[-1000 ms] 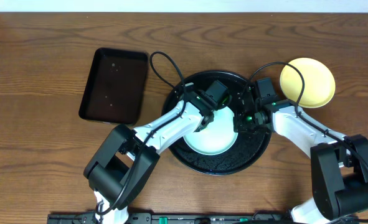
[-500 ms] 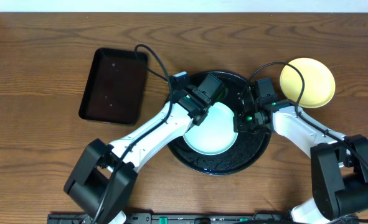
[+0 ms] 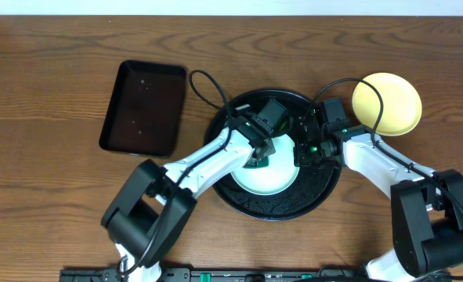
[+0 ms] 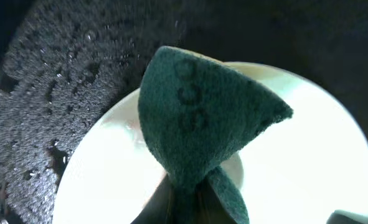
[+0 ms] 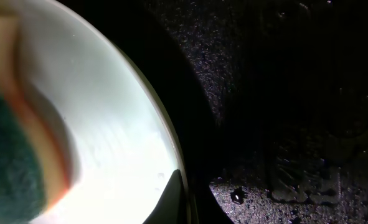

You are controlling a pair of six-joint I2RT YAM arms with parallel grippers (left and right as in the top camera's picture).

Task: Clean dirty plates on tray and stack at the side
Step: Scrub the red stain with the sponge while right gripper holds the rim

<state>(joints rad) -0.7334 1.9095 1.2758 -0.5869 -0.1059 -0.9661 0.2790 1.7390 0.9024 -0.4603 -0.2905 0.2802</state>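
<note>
A pale mint-white plate (image 3: 269,174) lies in the round black tray (image 3: 325,188). My left gripper (image 3: 260,150) is shut on a dark green scouring sponge (image 4: 196,118) and presses it onto the plate (image 4: 308,155). My right gripper (image 3: 302,152) is shut on the plate's right rim; one finger (image 5: 171,200) lies over the rim of the plate (image 5: 96,112). The sponge's edge (image 5: 9,162) shows at the left of the right wrist view. A pale yellow plate (image 3: 386,103) sits on the table to the right of the tray. I see only one mint-white plate.
A smaller rectangular black tray (image 3: 142,107) lies on the wooden table to the left. The round tray's floor is wet, with droplets (image 4: 47,74) (image 5: 283,186). Cables loop over the tray's far rim.
My left gripper swept the sponge up-left toward the plate's far edge, then came back down onto the plate's middle. The right gripper and the plate have stayed put.
</note>
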